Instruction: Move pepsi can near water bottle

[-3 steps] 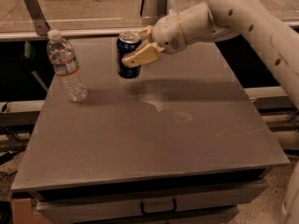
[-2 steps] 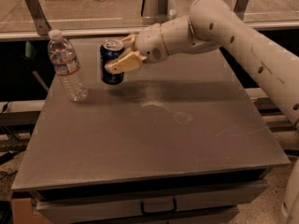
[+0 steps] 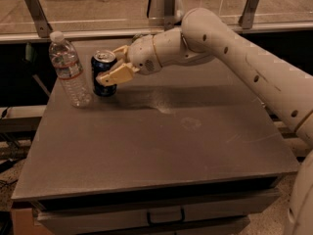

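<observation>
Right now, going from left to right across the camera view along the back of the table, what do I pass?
water bottle → pepsi can → robot arm. The hand is opening around the pepsi can from the can's right side, so it shares the can's place in the order.

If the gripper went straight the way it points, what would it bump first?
Probably the bottle. The gripper, opening around the can, points toward it, and the bottle stands just beyond the can; depth is unclear.

One pepsi can [image 3: 103,61], one water bottle [image 3: 70,71], one gripper [image 3: 110,65] at can.
</observation>
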`<control>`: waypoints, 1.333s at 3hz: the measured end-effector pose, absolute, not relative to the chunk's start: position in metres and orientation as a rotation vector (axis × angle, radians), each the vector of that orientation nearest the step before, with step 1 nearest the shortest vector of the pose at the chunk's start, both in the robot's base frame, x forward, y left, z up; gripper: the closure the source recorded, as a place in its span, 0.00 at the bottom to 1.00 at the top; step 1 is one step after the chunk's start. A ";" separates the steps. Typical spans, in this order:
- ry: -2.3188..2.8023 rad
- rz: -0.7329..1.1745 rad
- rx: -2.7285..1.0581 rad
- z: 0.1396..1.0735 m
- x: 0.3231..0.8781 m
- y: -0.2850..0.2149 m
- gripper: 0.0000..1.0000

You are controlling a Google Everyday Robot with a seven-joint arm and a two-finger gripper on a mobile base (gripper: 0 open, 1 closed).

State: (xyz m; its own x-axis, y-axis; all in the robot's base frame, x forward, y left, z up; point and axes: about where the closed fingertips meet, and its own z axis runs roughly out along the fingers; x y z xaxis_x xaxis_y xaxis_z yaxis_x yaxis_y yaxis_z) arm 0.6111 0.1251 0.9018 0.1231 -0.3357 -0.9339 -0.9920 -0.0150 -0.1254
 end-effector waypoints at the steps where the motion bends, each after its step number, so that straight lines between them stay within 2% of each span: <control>1: 1.359 0.936 -1.522 0.896 0.609 0.131 0.59; 3: 1.351 0.950 -1.544 0.891 0.607 0.139 0.12; 4: 1.348 0.949 -1.545 0.892 0.607 0.140 0.00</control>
State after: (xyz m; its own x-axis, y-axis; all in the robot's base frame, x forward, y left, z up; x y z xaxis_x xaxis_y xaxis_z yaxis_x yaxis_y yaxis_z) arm 0.6072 0.1397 0.8917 0.1289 -0.3429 -0.9305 -0.9916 -0.0529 -0.1178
